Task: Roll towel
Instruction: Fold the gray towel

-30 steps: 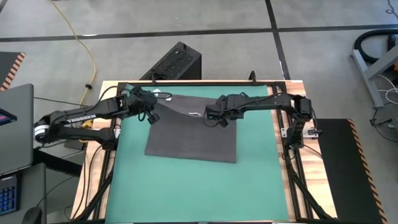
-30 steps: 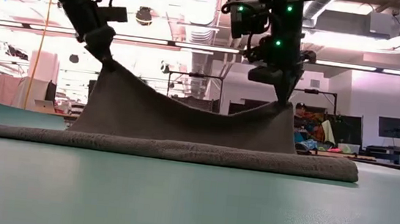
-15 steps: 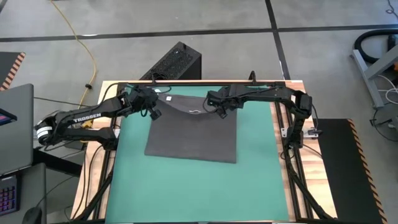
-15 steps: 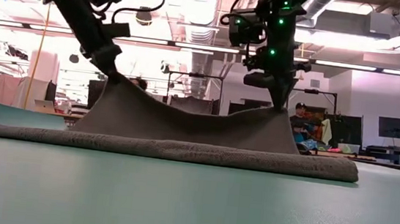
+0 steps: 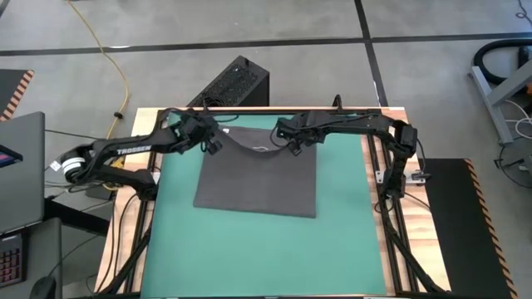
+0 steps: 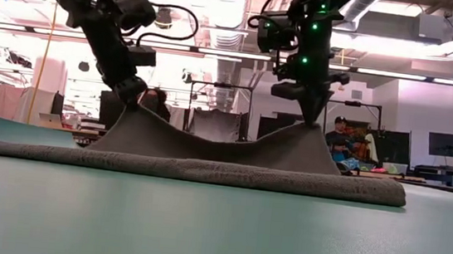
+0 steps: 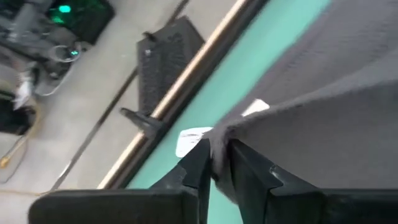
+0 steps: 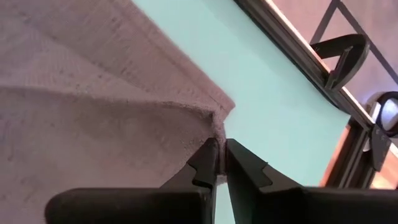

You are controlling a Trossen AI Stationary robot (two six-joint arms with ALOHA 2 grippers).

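The dark grey towel [image 5: 258,183] lies on the green mat [image 5: 341,241]. Its near edge [image 6: 189,171] rests flat on the mat, while its far edge is raised at both ends and sags in the middle [image 6: 216,147]. My left gripper [image 5: 214,142] is shut on the far-left corner, and my right gripper [image 5: 293,144] is shut on the far-right corner. Both stand a little above the mat, near its far edge. My left gripper pinches the towel's far-left corner [image 7: 219,146] between its two fingers, slanting down from the left. The corner is lifted off the mat and the cloth slopes down from it. My right gripper pinches the far-right corner [image 8: 221,132] between its fingertips [image 8: 208,157], pointing steeply down. That corner is lifted too, and the cloth falls away below it to the mat.
The table's wooden far rail [image 5: 274,109] runs just beyond the grippers. A black perforated box [image 5: 231,83] stands on the floor behind it. Bare green mat lies to the right of the towel and in front of it.
Both grippers have moved toward the table's far edge and down, the left one more, still holding the corners. The towel's raised far edge has sunk lower and been drawn back toward the far side. Its near edge has stayed in place.
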